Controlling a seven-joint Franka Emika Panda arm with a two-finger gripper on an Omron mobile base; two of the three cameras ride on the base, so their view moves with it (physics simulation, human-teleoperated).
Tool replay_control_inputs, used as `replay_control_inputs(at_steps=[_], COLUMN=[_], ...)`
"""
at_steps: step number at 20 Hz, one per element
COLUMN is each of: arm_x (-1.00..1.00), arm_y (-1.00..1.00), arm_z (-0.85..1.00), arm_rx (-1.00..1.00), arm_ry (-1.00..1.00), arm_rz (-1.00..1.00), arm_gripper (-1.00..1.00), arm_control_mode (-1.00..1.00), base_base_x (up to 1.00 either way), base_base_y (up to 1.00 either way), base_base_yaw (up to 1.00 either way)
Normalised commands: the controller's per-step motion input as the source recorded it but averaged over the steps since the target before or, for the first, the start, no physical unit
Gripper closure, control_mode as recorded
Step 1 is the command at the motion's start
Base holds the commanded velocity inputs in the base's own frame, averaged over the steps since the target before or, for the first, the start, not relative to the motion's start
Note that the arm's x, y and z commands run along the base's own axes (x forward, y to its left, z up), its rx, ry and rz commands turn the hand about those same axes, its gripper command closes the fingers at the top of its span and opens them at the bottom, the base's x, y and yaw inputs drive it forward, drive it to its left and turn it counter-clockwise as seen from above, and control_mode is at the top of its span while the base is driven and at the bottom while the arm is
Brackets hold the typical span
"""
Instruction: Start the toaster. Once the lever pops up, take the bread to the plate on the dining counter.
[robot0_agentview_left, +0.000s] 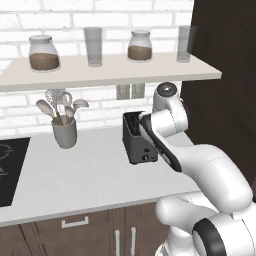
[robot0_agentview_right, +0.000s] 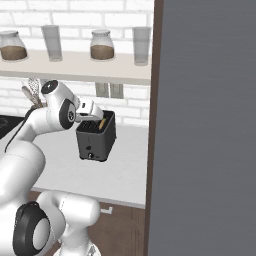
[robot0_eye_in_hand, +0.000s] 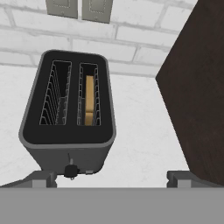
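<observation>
The toaster (robot0_eye_in_hand: 68, 113) stands toward the back of the surface (robot0_agentview_left: 75, 175), the bread (robot0_eye_in_hand: 89, 99) sunk in its right slot. The tool (robot0_eye_in_hand: 111, 179) hovers just above, fingers wide apart, empty. Carrying done, I'd say; only the lever remains.

This is a home kitchen, rendered rather than filmed. A white brick wall (robot0_agentview_left: 20, 102) backs a pale speckled desk (robot0_agentview_left: 85, 175) set over dark wood cabinets with light bar handles (robot0_agentview_left: 75, 221). A black cooktop (robot0_agentview_left: 10, 167) is set into the desk at the left edge. A crock of spoons and a whisk (robot0_agentview_left: 64, 127) stands near the wall, and a dark two-slot toaster (robot0_agentview_left: 137, 140) with a bread slice (robot0_eye_in_hand: 89, 99) in one slot sits beside it. Above, a shelf (robot0_agentview_left: 100, 72) carries two lidded jars of brown contents (robot0_agentview_left: 44, 52) and two drinking glasses (robot0_agentview_left: 93, 46). Wall outlets (robot0_eye_in_hand: 78, 8) sit behind the toaster.
</observation>
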Motion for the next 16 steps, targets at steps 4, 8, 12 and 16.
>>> replay_control_inputs(at_steps=[4,8,12,16], arm_x=[0.00,0.00,0.00,0.00], arm_y=[0.00,0.00,0.00,0.00], arm_z=[0.00,0.00,0.00,0.00], arm_rx=[0.00,0.00,0.00,0.00], arm_ry=[0.00,0.00,0.00,0.00], arm_rz=[0.00,0.00,0.00,0.00], arm_gripper=[-1.00,-1.00,-1.00,-1.00], arm_control_mode=[-1.00,-1.00,-1.00,-1.00], base_base_x=[0.00,0.00,0.00,0.00], base_base_y=[0.00,0.00,0.00,0.00], base_base_yaw=[0.00,0.00,0.00,0.00])
